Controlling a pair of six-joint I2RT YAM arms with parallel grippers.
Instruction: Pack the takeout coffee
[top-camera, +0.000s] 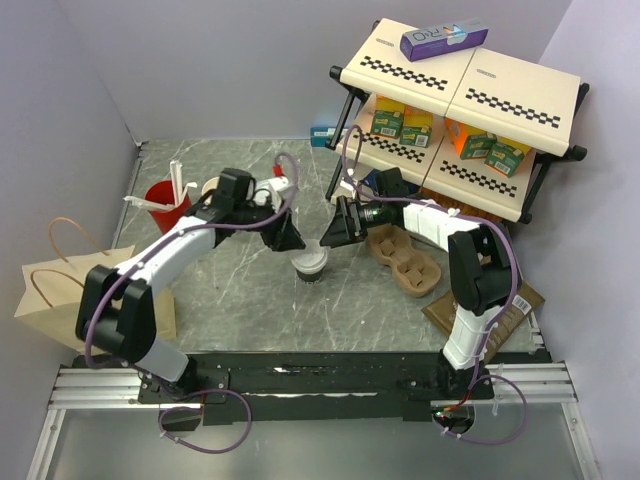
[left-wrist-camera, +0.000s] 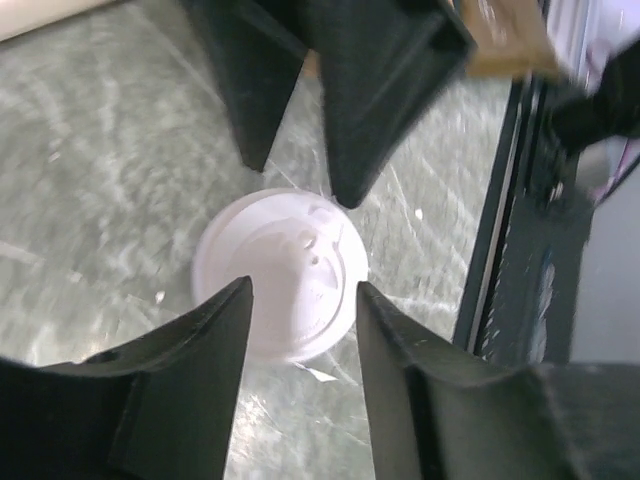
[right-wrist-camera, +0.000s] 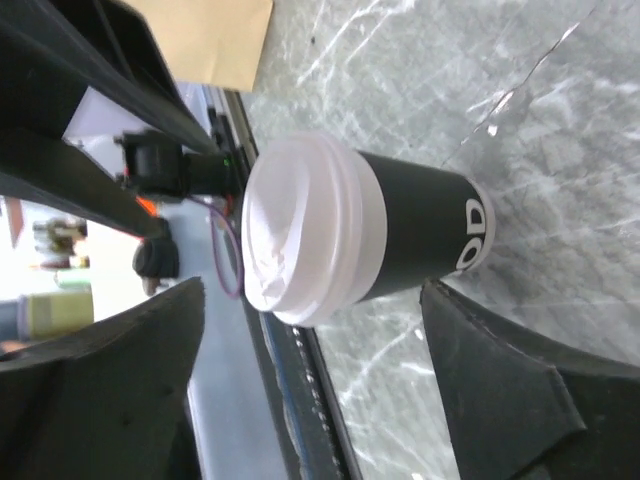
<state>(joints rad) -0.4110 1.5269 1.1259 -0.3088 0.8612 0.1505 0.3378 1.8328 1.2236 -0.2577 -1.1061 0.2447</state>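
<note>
The takeout coffee (right-wrist-camera: 372, 236) stands just beyond the wide-open right jaws, left jaws open above it.

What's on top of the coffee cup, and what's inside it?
A round white lid sits on the dark takeout coffee cup, which stands on the table. The lid covers the opening, so the contents cannot be seen.

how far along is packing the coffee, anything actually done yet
Done: the white lid sits on the takeout coffee, upright on the table. In hand: nothing is gripped; the left pincer hangs open over the lid, the right pincer stands open just short of the cup. Left: grip it and pack it, likely into the cardboard carrier or the paper bag.
</note>
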